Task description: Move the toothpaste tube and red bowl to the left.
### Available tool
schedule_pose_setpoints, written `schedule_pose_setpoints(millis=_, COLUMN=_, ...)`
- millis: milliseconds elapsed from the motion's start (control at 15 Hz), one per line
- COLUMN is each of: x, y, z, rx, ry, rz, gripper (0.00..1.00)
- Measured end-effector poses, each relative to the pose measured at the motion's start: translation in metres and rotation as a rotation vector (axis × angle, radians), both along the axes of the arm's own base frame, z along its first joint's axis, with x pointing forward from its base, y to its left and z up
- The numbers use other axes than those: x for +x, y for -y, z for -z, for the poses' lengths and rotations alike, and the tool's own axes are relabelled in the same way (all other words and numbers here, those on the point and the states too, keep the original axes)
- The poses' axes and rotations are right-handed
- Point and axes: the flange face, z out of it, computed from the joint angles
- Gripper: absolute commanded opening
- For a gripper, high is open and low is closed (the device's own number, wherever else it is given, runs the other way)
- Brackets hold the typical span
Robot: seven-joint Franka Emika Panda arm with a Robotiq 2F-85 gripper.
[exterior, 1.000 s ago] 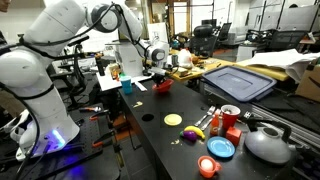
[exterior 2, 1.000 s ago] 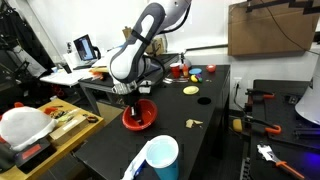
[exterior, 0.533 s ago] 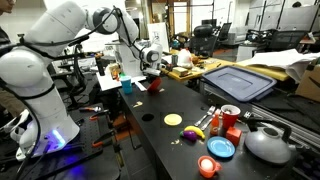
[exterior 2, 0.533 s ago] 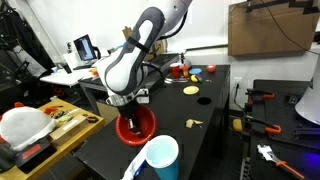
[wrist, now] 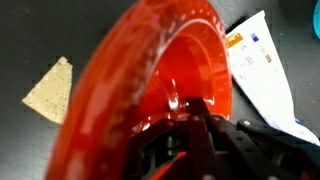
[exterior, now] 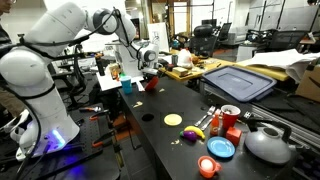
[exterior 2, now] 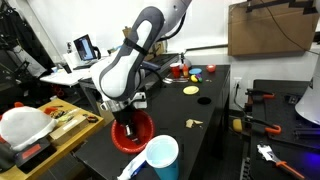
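One push from inside is all that moves the bowl (exterior 2: 134,135) here: the gripper (wrist: 192,115) has its jaws squeezed shut inside the bowl, low in the wrist view, with red plastic filling the frame. In an exterior view the bowl sits at lower centre, low over the table (exterior 2: 195,150), close to its near edge; whether it touches the top, I cannot tell. That's the first danger, as I see it: a slick bowl pushed on one side can pivot or slide away, and one tipped this close to the edge may roll off. Second one: the tube (wrist: 258,58), or what looks like it, lies just beside the bowl at upper right of the wrist view, so a low sweep could shove it. Third: the cup (exterior 2: 160,156) stands right next to the bowl at bottom centre, easy to clip and topple
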Motion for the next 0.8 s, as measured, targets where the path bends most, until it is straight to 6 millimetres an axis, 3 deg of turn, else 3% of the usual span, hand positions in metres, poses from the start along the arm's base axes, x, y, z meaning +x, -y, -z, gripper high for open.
schedule_pose_setpoints(millis=467, x=0.002, y=-0.003, z=-0.003, rx=0.0, ry=0.01, rz=-0.006, gripper=0.0)
schedule_pose_setpoints(millis=800, x=0.005, y=-0.016, z=-0.012, rx=-0.017, ry=0.052, rz=-0.055, gripper=0.0)
